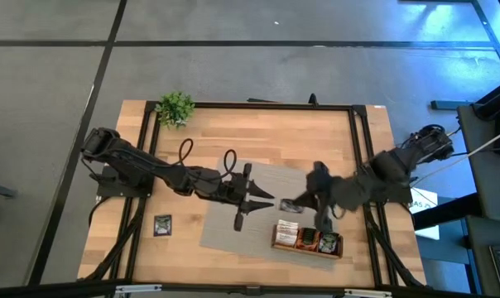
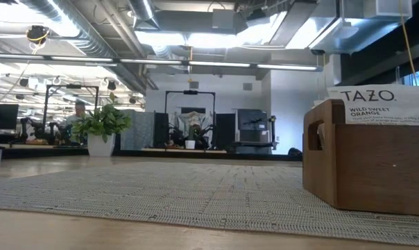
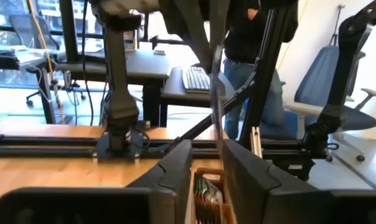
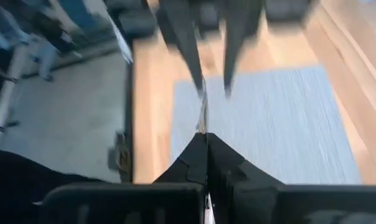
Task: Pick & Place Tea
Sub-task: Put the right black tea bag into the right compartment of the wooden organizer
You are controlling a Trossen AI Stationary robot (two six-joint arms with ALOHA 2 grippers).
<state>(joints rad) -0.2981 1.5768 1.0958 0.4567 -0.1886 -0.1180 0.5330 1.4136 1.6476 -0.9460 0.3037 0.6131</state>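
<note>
**Handover over the mat: right arm had the sachet**

The right gripper (image 4: 206,138) was clamped flat on the upper edge of a tea sachet (image 4: 203,112), which hung edge-on as a thin sliver from between the pinched fingertips. Facing it, the left gripper (image 3: 206,150) had its fingers parted either side of the same sachet, one apparently just beside it. Both met above the grey mat (image 1: 229,228), near the wooden tray (image 2: 362,173).

To do this well, the left arm would want its fingers clear of the paper before backing straight off, so nothing tugs it sideways. The right should carry it upright and drop it edge-first into the tray.

The sachet looked thin, flat and floppy, likely to bend if nipped at a corner. The mat was a ribbed weave; the tray was plain, square-cornered wood, with Tazo sachets (image 2: 379,104) standing in it. One dark sachet (image 1: 162,224) lay alone on the left of the pale wooden tabletop (image 1: 258,141).
</note>
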